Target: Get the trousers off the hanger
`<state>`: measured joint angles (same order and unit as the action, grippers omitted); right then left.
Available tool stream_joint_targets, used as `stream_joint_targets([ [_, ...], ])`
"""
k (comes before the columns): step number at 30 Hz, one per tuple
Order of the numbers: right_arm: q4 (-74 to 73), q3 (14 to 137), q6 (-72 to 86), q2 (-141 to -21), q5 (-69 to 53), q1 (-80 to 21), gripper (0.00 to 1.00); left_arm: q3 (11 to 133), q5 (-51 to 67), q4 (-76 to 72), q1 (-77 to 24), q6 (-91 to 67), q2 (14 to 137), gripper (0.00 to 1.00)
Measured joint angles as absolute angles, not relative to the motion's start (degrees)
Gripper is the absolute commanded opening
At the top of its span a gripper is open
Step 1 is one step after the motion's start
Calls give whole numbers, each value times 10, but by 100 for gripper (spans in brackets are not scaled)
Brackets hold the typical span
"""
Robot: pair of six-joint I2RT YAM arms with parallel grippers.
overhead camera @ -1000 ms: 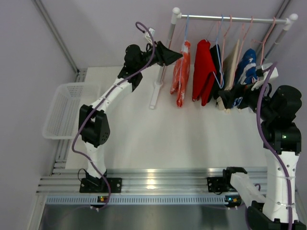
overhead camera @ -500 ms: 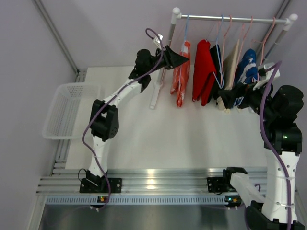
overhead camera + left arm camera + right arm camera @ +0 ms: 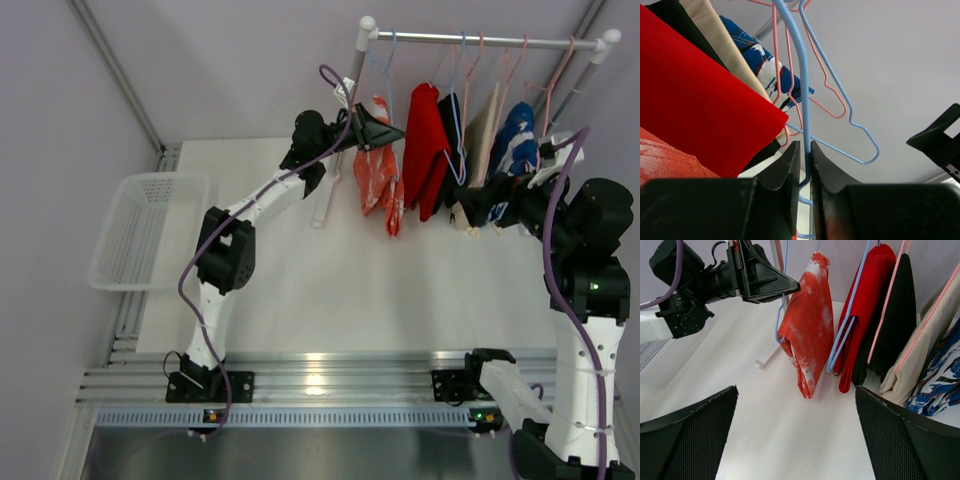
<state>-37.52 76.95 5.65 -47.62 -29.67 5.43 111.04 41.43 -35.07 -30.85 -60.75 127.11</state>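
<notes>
Pinches the wire of the hanger (image 3: 804,90) between the pressed-together fingers of the left tool (image 3: 804,147), plain only at the left wrist. From above, reaches the top of the trousers (image 3: 380,175), hanging askew under the rail (image 3: 480,40) over the worktop (image 3: 300,280). At the right wrist, shows the right tool (image 3: 796,390) spread wide, well apart from the trousers, these just beside a deep-red garment (image 3: 865,305).

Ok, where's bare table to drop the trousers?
Bare table is widest on the near side of the trousers, and left toward the basket. Crowded: under the rail's middle, where the red garment and neighbours hang by the right gripper.
</notes>
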Motion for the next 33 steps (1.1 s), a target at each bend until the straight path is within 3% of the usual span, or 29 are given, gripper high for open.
stream_joint_targets([
  [5,-375,769,57,-472,-297,54,99,1126,421,-348,-308,-616,1272,0],
  [19,-374,768,57,-472,-297,54,100,1232,437,-295,-308,-627,1312,0],
  [33,-373,757,58,-469,-297,54,100,1251,457,-300,-320,-597,1312,0],
])
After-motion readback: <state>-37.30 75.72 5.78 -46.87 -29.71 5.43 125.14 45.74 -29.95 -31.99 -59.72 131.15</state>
